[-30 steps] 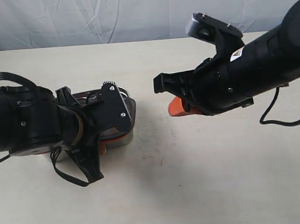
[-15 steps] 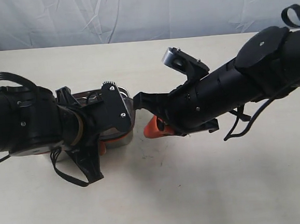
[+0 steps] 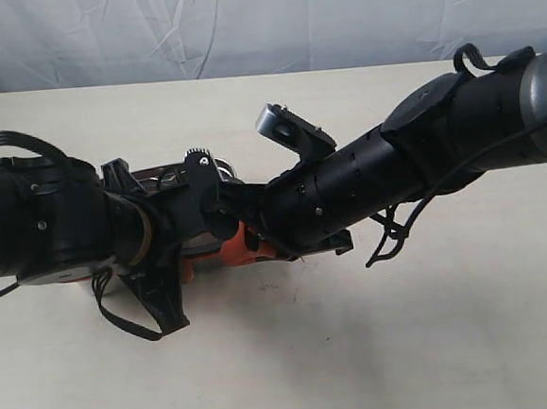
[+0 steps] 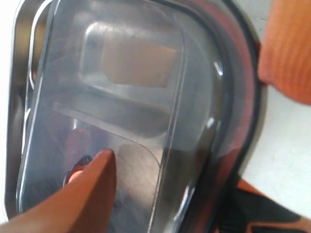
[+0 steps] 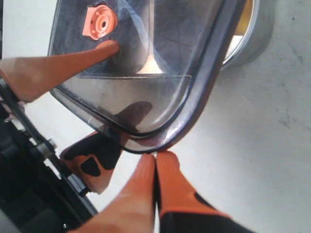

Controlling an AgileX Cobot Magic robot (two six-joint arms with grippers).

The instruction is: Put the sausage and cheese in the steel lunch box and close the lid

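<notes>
Part open around the lid's edge is left gripper [image 4: 175,179], one finger above, one beneath. Pinched shut, empty, at right gripper [image 5: 155,160]; lid's rounded corner touching, dead ahead. Askew over steel box [image 5: 252,34], left of counter [image 3: 361,349] centre, seemingly unseated.

Soft, even light fills the exterior view, leaving faint shadows on the counter [image 3: 380,348]. The left wrist view is blurred throughout, with pale glare streaks on the lid [image 4: 136,111]; the right wrist view is sharper
</notes>
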